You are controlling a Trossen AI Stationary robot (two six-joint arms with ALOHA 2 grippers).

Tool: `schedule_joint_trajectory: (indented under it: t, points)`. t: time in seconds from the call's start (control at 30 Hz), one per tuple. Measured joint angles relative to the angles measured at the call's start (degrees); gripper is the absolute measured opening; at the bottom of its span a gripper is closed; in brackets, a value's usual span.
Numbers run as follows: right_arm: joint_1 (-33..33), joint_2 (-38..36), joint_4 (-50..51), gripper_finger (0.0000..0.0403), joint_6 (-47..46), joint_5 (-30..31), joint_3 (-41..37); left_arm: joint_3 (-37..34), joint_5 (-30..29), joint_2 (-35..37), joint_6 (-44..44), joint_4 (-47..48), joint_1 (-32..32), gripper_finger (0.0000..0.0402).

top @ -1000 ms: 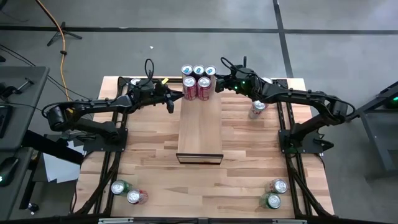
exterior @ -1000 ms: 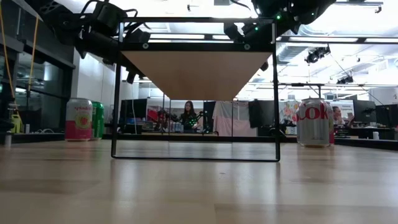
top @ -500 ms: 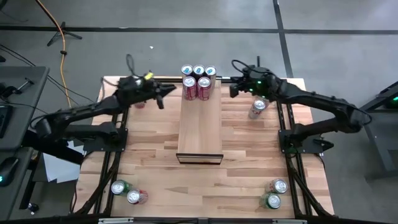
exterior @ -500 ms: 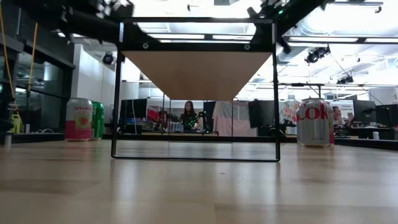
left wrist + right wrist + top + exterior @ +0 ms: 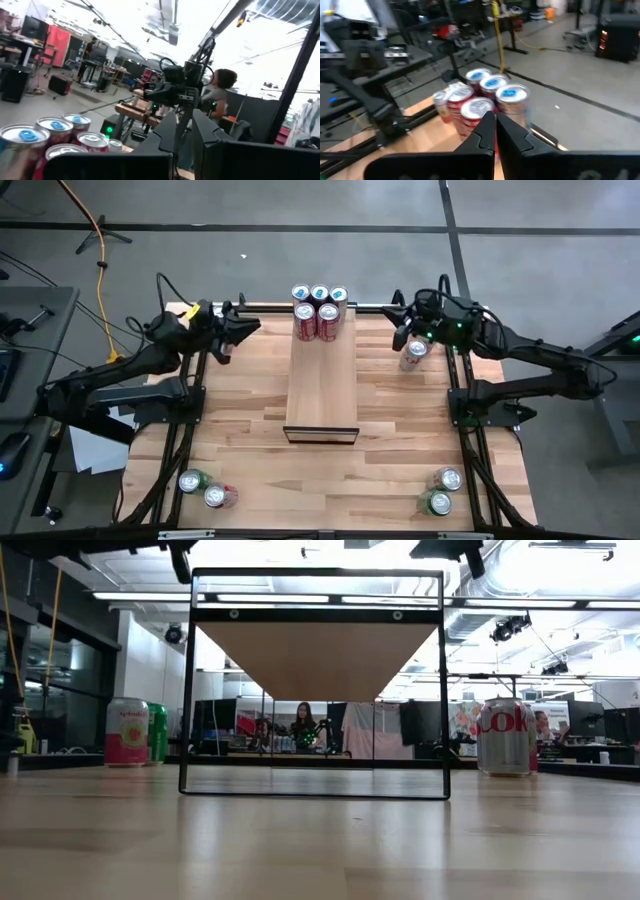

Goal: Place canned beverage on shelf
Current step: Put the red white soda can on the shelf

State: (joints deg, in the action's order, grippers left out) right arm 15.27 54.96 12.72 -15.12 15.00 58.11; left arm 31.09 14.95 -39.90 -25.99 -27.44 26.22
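Long pale smooth wooden shelf (image 5: 321, 380) mid-table; five red-and-silver beverage cans (image 5: 319, 312) clustered at its far end, seemingly packed to leave room. Left gripper (image 5: 250, 327) and right gripper (image 5: 398, 337) closed, empty, flanking that far end.

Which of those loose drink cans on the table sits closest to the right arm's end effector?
The silver can standing just right of the pale wooden shelf, almost beneath the right end effector; other loose cans sit at the near corners.

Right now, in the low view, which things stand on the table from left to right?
Pink can → green can just behind it → shelf on its dark frame → silver can → red can just behind it.
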Motion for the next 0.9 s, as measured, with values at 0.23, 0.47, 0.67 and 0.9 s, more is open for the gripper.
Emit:
schedule_joint_trajectory:
  t: [0.23, 0.47, 0.67, 0.9]
  points:
    - [-1.2, 0.6, -1.0, 0.0000, 1.7, -7.9, 0.0, 0.0, -0.6, -0.8, 2.9, -0.7, -3.4, 0.0000]
    - [-1.6, 0.6, -1.0, 0.0000, 1.0, -8.1, 0.0, 0.0, -0.8, -0.8, 5.2, -0.7, -3.6, 0.0000]
    - [-1.6, 0.6, -1.0, 0.0000, 0.2, -8.1, 0.0, 0.0, -3.3, -0.8, 5.7, -1.2, -3.6, 0.0004]
    - [-1.6, 0.6, -1.0, 0.0000, -1.5, -8.1, 0.0, 3.2, -3.7, -0.8, 8.6, 2.1, -3.5, 0.0085]
